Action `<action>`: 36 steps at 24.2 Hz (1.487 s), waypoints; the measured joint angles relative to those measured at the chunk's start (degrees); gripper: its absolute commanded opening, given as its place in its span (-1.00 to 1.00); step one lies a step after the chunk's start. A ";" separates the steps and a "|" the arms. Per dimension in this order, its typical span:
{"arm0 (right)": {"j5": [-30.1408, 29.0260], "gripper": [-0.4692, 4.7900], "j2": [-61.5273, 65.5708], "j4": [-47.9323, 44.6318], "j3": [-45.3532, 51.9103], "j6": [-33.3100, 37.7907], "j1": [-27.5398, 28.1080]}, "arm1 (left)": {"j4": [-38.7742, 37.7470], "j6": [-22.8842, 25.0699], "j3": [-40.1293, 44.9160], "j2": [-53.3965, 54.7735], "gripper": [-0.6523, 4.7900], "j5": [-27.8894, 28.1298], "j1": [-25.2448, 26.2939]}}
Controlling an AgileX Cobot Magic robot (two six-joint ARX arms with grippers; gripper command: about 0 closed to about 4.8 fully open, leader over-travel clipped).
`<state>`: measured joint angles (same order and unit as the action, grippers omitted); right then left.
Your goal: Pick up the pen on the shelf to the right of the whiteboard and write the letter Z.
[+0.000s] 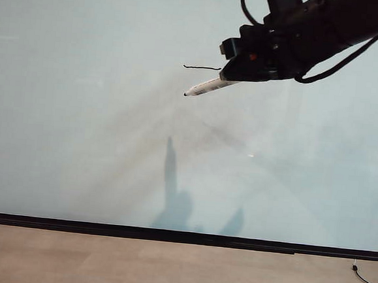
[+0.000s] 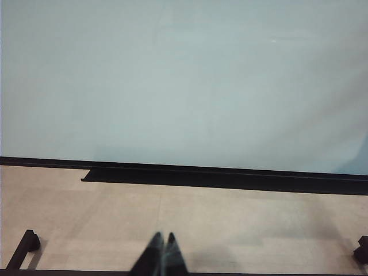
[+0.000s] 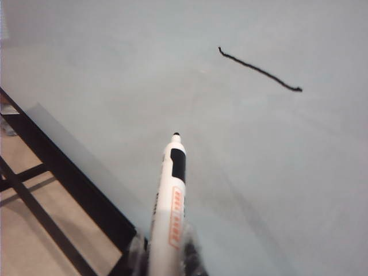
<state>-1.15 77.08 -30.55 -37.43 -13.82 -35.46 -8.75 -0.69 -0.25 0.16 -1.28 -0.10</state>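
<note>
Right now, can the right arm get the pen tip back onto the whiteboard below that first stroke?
Probably yes: the right gripper holds the pen, its tip apparently just off the whiteboard, with bare board below the stroke.

Black right gripper (image 1: 228,71) with red dot, trailing looped black cables (image 1: 339,61).

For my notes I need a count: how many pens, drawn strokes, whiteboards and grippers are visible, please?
Pen, held in the right gripper: 1
Drawn stroke: 1
Whiteboard: 1
Grippers: 2, the left gripper being shut and low near the table
Total: 5
</note>
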 measured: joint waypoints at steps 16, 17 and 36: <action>1.33 -0.86 6.56 2.97 -5.46 -3.58 0.66 | 0.00 0.00 0.00 0.00 -0.78 0.00 0.00; 1.38 -0.86 6.62 2.97 -5.57 -3.67 0.68 | 0.00 0.00 0.00 0.00 -0.78 0.00 0.00; 1.33 -0.86 8.70 1.44 -6.84 -4.04 1.81 | 0.00 -0.02 0.00 0.00 -0.78 0.00 0.00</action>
<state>0.19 85.78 -29.10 -44.27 -17.87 -33.65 -8.75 -0.71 -0.25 0.16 -1.28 -0.10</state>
